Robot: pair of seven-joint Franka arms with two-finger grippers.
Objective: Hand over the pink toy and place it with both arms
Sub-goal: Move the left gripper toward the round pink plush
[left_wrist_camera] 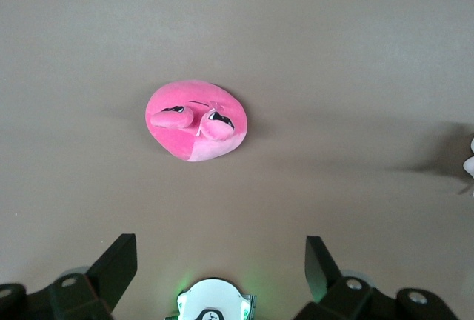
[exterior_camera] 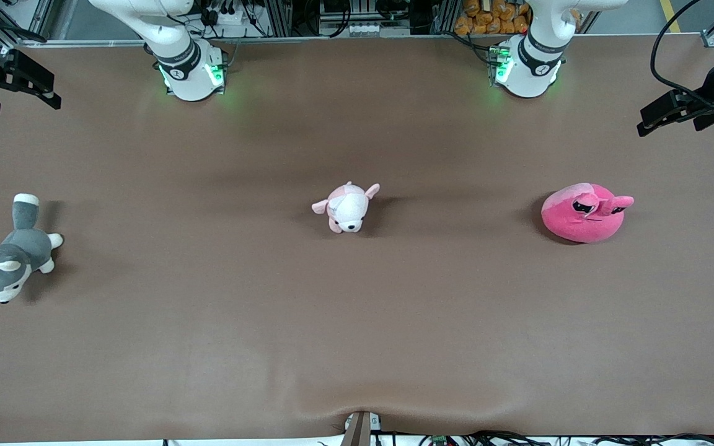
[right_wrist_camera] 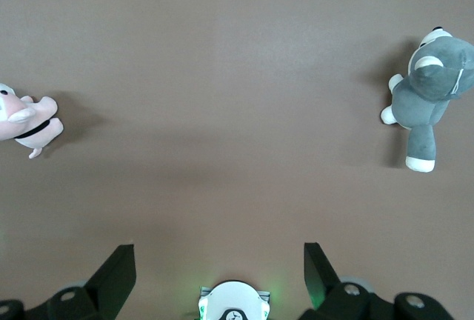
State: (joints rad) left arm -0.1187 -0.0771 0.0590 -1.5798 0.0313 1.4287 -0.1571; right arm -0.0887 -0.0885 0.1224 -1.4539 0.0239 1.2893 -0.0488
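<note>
The pink toy (exterior_camera: 580, 217) (left_wrist_camera: 194, 124) lies on the brown table toward the left arm's end, its dark eyes and two flaps facing up. High above the table hangs my left gripper (left_wrist_camera: 220, 250), open and empty, with the toy well clear of its fingers (left_wrist_camera: 118, 261). My right gripper (right_wrist_camera: 220, 257) is open too, holding nothing, high over bare table between the two other plush toys. In the front view the arms' bases show, the left arm (exterior_camera: 527, 62) and the right arm (exterior_camera: 186, 62); both grippers are in that view too.
A pale pink-and-white puppy plush (exterior_camera: 348, 207) (right_wrist_camera: 26, 121) lies at the table's middle. A grey-and-white husky plush (exterior_camera: 13, 254) (right_wrist_camera: 426, 90) lies at the right arm's end. Black mounted gear (exterior_camera: 679, 111) juts in at both ends of the table.
</note>
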